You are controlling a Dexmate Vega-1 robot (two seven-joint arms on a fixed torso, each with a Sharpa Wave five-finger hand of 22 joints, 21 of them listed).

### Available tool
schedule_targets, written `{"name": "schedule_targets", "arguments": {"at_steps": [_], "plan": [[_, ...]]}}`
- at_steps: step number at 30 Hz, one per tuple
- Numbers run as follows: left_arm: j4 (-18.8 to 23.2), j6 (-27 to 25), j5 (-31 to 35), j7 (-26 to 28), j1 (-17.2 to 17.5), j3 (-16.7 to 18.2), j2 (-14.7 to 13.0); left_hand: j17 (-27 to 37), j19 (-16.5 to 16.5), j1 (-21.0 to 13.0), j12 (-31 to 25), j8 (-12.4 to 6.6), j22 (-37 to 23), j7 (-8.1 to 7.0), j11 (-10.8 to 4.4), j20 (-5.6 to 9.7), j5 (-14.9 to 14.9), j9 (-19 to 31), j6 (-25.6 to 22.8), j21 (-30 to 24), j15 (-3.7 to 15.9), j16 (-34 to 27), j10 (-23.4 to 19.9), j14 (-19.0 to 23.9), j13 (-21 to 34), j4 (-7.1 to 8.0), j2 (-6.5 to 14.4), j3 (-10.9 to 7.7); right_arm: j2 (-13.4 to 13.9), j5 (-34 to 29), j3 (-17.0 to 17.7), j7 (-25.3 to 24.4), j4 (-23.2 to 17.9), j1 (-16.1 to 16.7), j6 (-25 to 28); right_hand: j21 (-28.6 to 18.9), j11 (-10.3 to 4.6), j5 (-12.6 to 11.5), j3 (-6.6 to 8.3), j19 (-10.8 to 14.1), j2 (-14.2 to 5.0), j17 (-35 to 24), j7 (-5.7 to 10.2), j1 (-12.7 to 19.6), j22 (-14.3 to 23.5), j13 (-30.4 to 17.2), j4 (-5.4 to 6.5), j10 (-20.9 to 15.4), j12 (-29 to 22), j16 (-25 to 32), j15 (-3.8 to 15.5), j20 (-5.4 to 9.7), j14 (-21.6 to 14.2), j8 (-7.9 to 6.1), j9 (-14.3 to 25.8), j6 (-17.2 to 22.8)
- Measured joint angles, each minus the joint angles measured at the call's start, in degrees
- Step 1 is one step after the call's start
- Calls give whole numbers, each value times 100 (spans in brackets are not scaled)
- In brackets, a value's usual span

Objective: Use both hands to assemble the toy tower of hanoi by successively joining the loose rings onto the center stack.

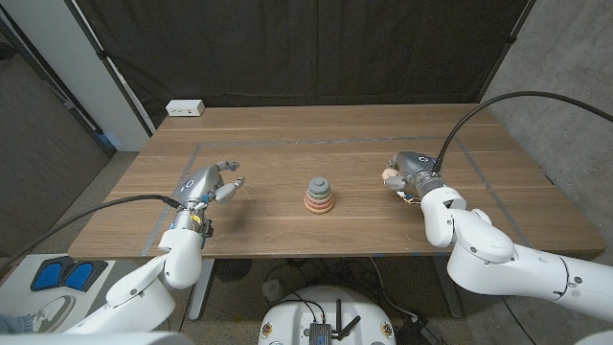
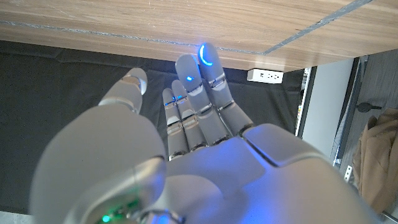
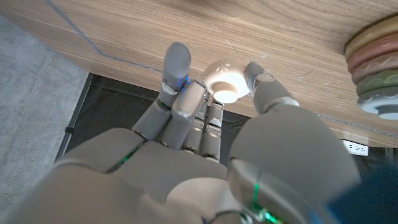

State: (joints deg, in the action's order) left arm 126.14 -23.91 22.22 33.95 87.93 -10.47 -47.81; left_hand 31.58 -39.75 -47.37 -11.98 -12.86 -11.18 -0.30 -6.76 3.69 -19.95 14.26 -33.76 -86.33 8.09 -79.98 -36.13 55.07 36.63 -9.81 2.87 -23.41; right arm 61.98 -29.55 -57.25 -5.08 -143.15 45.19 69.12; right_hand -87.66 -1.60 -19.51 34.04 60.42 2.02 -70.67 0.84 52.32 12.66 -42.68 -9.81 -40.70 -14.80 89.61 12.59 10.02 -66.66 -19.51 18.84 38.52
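The ring stack [image 1: 319, 195] stands mid-table, pastel rings with a grey-blue one on top; its edge also shows in the right wrist view as the stack [image 3: 375, 68]. My right hand [image 1: 412, 172] is to the stack's right and pinches a small cream ring [image 3: 225, 79] between thumb and fingers; that ring [image 1: 390, 176] peeks out on the hand's stack side. My left hand [image 1: 208, 183] hovers to the stack's left with fingers [image 2: 202, 93] spread and nothing in it.
A white power strip [image 1: 186, 107] lies at the table's far left edge. Thin grey lines [image 1: 287, 144] mark a rectangle on the wooden tabletop. A black curtain hangs behind the table.
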Motion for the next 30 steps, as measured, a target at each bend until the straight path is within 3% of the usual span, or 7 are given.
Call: {"name": "schedule_targets", "arguments": {"at_steps": [19,30], "plan": [[-59,-5,38,67,-129,-105,75,-28,1,0,0,0,0,-30,-29,0,0,-1,-30,0,0,0,-32,-1,0,16,0,-48,121,-273,757,319,-32,470,-1180,1,6,-23,-8,-13,0,0,22,0,11,-51,-9,-7,89,0,-22,12,22,50,21,-22],[-41,-106,47,73,-204,-178,96,-27,1,0,0,0,-1,-30,-8,0,0,-1,-30,0,-1,0,-54,-1,1,15,0,-47,-11,-455,1225,576,144,658,-2064,1,5,-23,-15,-45,0,0,22,0,26,-82,-16,-6,117,0,-21,3,21,67,20,-22]]}}
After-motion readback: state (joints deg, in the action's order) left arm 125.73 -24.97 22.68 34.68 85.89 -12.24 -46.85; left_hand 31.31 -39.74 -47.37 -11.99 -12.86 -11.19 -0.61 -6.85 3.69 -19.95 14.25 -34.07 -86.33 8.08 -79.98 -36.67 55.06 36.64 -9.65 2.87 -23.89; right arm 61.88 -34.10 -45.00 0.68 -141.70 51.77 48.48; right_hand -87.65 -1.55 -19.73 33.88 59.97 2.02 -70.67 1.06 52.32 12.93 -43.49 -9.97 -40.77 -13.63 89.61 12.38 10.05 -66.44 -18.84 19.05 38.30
